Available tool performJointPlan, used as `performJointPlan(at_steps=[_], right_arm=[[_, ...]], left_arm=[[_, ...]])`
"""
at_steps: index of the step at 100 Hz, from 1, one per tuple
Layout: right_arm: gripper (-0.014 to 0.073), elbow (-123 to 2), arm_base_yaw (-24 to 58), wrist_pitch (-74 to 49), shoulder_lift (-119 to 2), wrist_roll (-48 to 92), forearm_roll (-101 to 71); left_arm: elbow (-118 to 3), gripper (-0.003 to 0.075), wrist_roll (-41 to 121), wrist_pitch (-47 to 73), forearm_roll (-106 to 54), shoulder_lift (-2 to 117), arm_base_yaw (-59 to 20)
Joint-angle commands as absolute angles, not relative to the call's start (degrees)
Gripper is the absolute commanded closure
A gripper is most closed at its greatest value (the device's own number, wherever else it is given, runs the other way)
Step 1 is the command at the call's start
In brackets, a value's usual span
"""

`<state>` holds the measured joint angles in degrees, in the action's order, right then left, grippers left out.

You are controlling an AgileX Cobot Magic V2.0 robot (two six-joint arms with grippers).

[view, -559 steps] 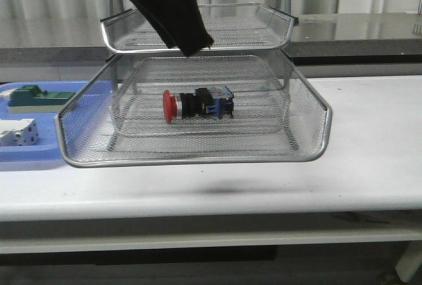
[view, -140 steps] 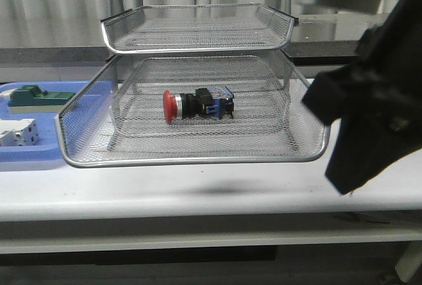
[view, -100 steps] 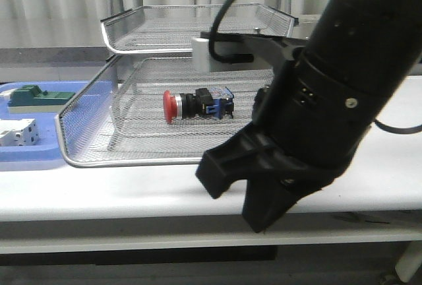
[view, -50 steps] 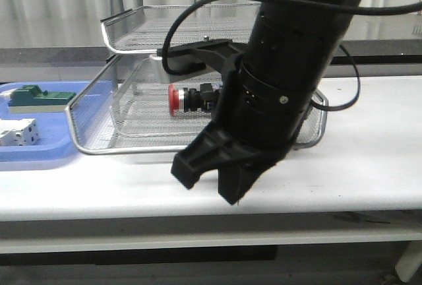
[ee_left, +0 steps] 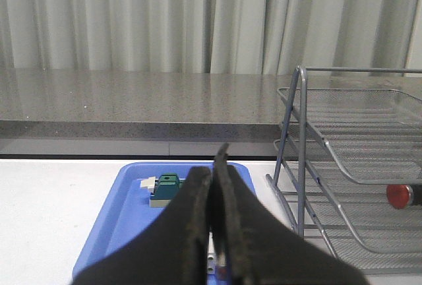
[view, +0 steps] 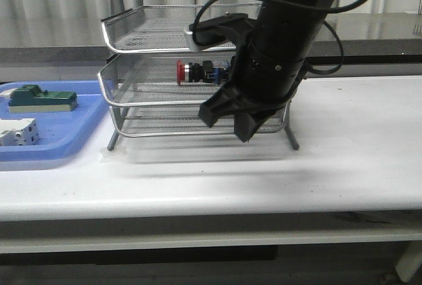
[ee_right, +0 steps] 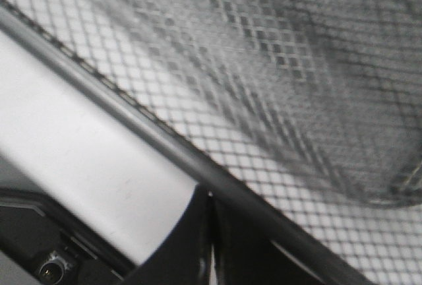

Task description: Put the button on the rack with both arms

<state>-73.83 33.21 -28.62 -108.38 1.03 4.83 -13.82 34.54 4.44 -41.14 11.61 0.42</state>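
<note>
I'm looking right up close at the rack (ee_right: 277, 67), its wire mesh blurred across most of the view. Its metal rim runs diagonally past the right gripper (ee_right: 211, 245), whose fingers sit pressed together, over the white table (ee_right: 79, 146).

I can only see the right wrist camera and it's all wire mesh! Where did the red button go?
Observer: The button is lying in the middle tray of the rack.
Operator: Is my other claw holding something?
Observer: No, the left claw is shut on nothing. It points toward a blue tray.
Operator: What's in that tray?
Observer: A green block and a white boxy part.
</note>
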Motion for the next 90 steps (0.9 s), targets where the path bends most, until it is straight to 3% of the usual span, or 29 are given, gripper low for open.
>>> performJointPlan(at_steps=[1, 49, 90], right_arm=[[0.0659, -76.9, 31.6, -24.4, -105.8, 1.6, 7.1], [0.0659, -76.9, 32.5, -30.2, -102.8, 0.8, 5.5], [0.0659, -67.2, 25.5, -28.4, -85.4, 0.0, 5.5]], left_arm=[[-15.4, 0.0741, 33.9, 0.7, -41.7, 12.1, 0.6], [-15.4, 0.0741, 33.9, 0.7, -41.7, 12.1, 0.6], [-15.4, 0.0741, 33.9, 0.7, -41.7, 12.1, 0.6]])
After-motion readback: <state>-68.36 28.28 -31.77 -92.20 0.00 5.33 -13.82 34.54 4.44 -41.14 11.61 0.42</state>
